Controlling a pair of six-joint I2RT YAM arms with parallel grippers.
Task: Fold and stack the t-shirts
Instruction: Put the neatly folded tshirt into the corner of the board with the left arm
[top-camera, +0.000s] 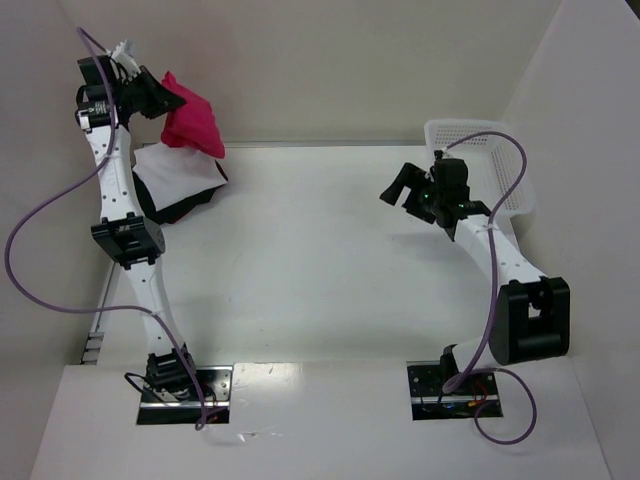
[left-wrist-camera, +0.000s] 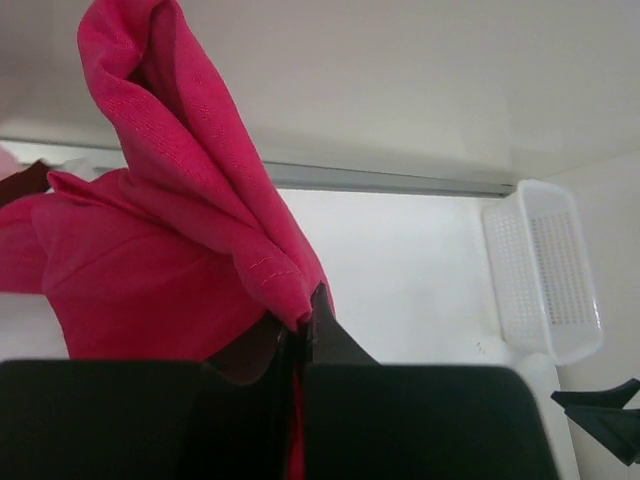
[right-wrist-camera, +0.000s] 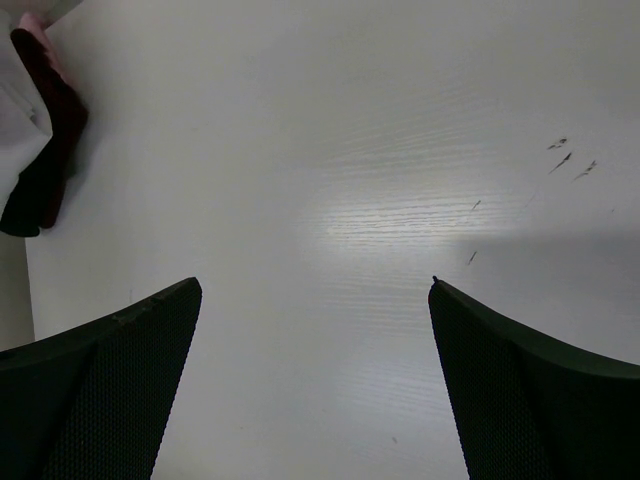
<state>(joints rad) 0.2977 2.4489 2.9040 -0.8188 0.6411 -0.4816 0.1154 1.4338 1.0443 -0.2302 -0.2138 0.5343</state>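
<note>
Three t-shirts gather at the far left. The red t-shirt (top-camera: 192, 125) hangs bunched in the air, its length running down from the left gripper (top-camera: 168, 98), whose jaws are clenched on a fold. Beneath it the white t-shirt (top-camera: 180, 172) lies flat on the black t-shirt (top-camera: 165, 210). The right gripper (top-camera: 400, 188), jaws spread wide and empty, hovers over the table (top-camera: 320, 260), just beside the mesh basket (top-camera: 470, 135) at the far right.

white arm links (top-camera: 122, 185) with black joints (top-camera: 128, 243), looping purple cables (top-camera: 40, 212), and black mesh-textured fingers (right-wrist-camera: 100, 400).
</note>
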